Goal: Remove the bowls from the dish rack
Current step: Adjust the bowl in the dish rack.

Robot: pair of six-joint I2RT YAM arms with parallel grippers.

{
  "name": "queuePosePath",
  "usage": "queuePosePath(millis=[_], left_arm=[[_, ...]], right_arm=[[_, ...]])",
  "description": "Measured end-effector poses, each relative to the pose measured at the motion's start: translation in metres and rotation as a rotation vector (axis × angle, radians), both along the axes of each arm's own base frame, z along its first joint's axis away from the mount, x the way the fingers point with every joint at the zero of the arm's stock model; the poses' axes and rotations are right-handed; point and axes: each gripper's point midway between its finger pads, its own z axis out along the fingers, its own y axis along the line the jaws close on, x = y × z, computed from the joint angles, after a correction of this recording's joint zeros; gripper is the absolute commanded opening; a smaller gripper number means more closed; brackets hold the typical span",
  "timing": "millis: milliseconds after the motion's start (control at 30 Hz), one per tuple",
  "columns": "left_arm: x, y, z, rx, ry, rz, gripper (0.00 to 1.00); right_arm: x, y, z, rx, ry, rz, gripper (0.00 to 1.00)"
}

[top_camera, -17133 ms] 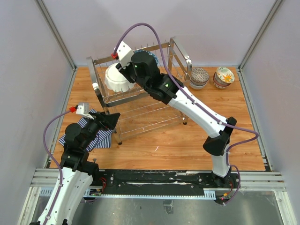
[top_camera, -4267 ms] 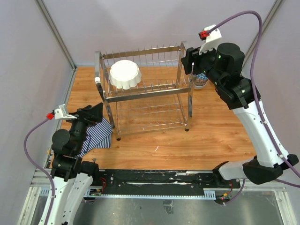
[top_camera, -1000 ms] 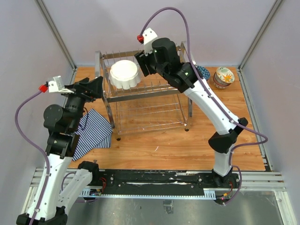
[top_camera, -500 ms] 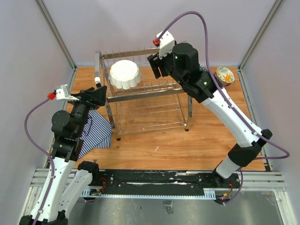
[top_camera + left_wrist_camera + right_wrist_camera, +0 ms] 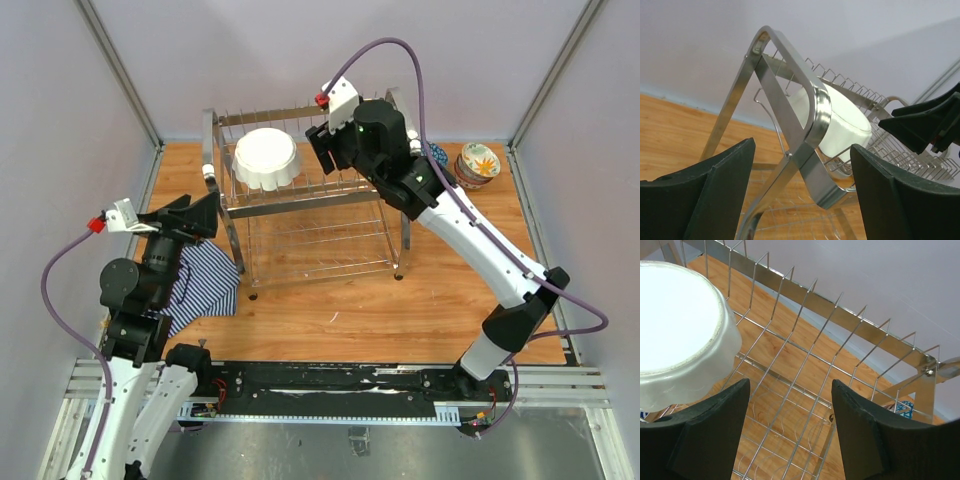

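Facing the loop handle point(image 5: 812, 107) at the left end of the dish rack point(image 5: 300, 197), the left pincer point(image 5: 210, 213) is held released and empty, probably so the frame can be steadied. On the top tier the large white bowl point(image 5: 267, 158) is propped. Just right of it the right pincer point(image 5: 315, 150) is poised, likewise released, apparently for its rim. Unloaded bowls point(image 5: 478, 163) are grouped on the surface point(image 5: 420, 300) far right

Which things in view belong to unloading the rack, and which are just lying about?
Job in hand:
dish rack
white scalloped bowl, on its top tier
floral bowl and blue patterned bowl, already out, beyond the rack's right end
left tool and right tool, both open

Lying about:
striped cloth, by the rack's left legs
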Motion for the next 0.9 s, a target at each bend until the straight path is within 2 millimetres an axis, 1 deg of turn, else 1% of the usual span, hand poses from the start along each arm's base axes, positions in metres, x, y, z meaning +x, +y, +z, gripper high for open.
queuePosePath(millis=[167, 233, 333, 433, 567, 700, 800, 900], left_arm=[[0.007, -0.001, -0.011, 0.017, 0.048, 0.005, 0.83], [0.007, -0.001, -0.007, 0.021, 0.05, 0.004, 0.83], [0.004, -0.001, 0.007, 0.021, 0.028, 0.0, 0.83], [-0.002, -0.001, 0.021, 0.017, -0.002, -0.006, 0.84], [-0.007, -0.002, 0.032, 0.016, -0.026, -0.015, 0.84], [-0.01, -0.003, 0.041, 0.018, -0.05, -0.025, 0.85], [-0.011, -0.004, 0.045, 0.014, -0.061, -0.028, 0.85], [-0.011, -0.004, 0.057, 0.003, -0.072, -0.031, 0.85]], right_arm=[[0.002, 0.008, -0.009, -0.006, 0.019, 0.023, 0.68], [-0.001, 0.01, -0.007, 0.006, 0.02, 0.039, 0.68], [-0.009, 0.009, -0.003, 0.03, 0.021, 0.063, 0.68], [-0.021, 0.004, 0.008, 0.063, 0.011, 0.088, 0.68], [-0.037, -0.007, 0.03, 0.112, -0.024, 0.105, 0.69], [-0.043, -0.012, 0.047, 0.147, -0.063, 0.111, 0.7], [-0.041, -0.008, 0.054, 0.161, -0.077, 0.122, 0.7], [-0.033, 0.007, 0.074, 0.182, -0.094, 0.15, 0.71]])
